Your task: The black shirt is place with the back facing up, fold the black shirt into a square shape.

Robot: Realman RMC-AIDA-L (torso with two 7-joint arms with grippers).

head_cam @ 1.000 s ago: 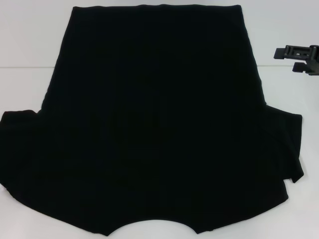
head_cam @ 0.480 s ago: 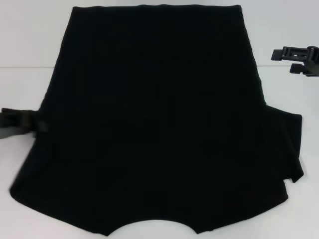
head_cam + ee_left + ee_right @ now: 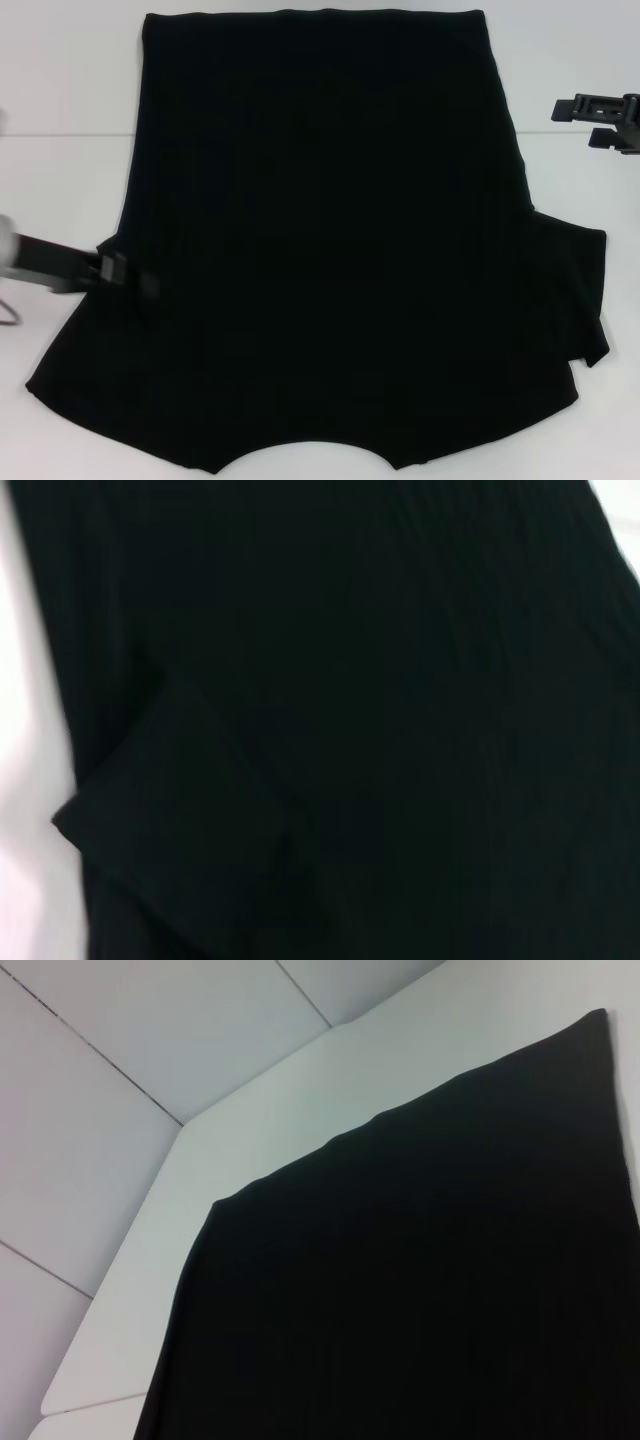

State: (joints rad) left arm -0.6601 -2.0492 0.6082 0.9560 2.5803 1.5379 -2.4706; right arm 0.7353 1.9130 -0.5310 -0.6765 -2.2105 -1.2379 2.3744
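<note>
The black shirt [image 3: 330, 240] lies flat on the white table [image 3: 60, 70] and fills most of the head view, with its straight hem far from me and the curved neck cut near me. Its left sleeve is folded inward over the body; the left wrist view shows that flap [image 3: 180, 820] on the cloth. My left gripper [image 3: 128, 276] reaches in from the left over the shirt's left edge, shut on the sleeve cloth. The right sleeve [image 3: 575, 290] still sticks out sideways. My right gripper [image 3: 575, 122] hovers open beyond the shirt's right side, apart from it.
White table shows to the left, right and far side of the shirt. In the right wrist view the table's far edge [image 3: 180, 1130] meets pale tiled walls [image 3: 120, 1030], and the shirt's hem [image 3: 380, 1120] lies near it.
The left arm came in from the left and moved right onto the shirt. The left sleeve, spread out a second ago, is now folded inward. The right gripper barely moved.
</note>
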